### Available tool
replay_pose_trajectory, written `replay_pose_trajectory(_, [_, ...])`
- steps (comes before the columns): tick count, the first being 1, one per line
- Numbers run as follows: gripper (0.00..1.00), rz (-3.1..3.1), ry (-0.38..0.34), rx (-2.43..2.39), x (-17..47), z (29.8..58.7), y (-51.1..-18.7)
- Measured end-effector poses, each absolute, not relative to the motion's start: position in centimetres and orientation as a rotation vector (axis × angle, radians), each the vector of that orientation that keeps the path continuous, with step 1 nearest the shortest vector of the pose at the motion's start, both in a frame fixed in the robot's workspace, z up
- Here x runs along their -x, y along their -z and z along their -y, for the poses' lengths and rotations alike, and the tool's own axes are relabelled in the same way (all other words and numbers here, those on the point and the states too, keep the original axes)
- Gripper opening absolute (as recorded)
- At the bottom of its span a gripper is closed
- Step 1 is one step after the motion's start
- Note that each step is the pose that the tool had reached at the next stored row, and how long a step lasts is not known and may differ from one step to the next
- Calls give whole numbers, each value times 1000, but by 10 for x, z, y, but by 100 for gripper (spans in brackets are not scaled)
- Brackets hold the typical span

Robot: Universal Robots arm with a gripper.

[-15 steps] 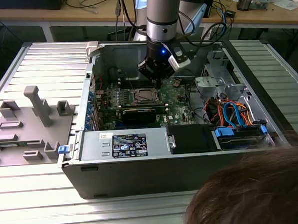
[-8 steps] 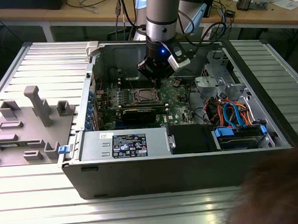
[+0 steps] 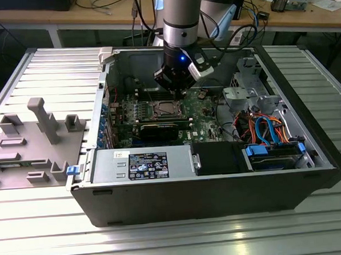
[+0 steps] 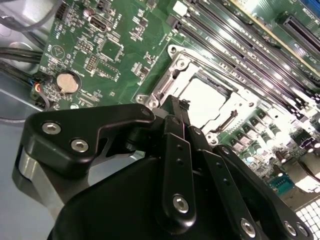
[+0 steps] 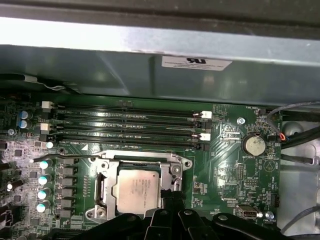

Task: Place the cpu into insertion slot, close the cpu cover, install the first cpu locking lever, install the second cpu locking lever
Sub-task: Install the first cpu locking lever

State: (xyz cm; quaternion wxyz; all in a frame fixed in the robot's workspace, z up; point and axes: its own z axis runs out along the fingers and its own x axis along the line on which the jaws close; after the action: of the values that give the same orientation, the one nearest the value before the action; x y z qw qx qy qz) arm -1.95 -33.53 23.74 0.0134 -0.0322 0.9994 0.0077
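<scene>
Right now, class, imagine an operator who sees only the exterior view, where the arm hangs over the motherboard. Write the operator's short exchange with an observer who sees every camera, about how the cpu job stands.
Operator: Is the chip in?
Observer: Yes. In the first wrist view the silver cpu lies flat in the insertion slot.
Operator: And the cover?
Observer: The cpu cover lies down around the chip, whose top shows through the cut-out.
Operator: Where is the tool?
Observer: In the second wrist view the gripper is at the socket's edge, on the side toward the coin battery.
</scene>
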Motion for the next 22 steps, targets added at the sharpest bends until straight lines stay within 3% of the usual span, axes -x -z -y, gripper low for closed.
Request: replay_pose_trajectory(22, [11,-3112,-23,44,42,335,-240])
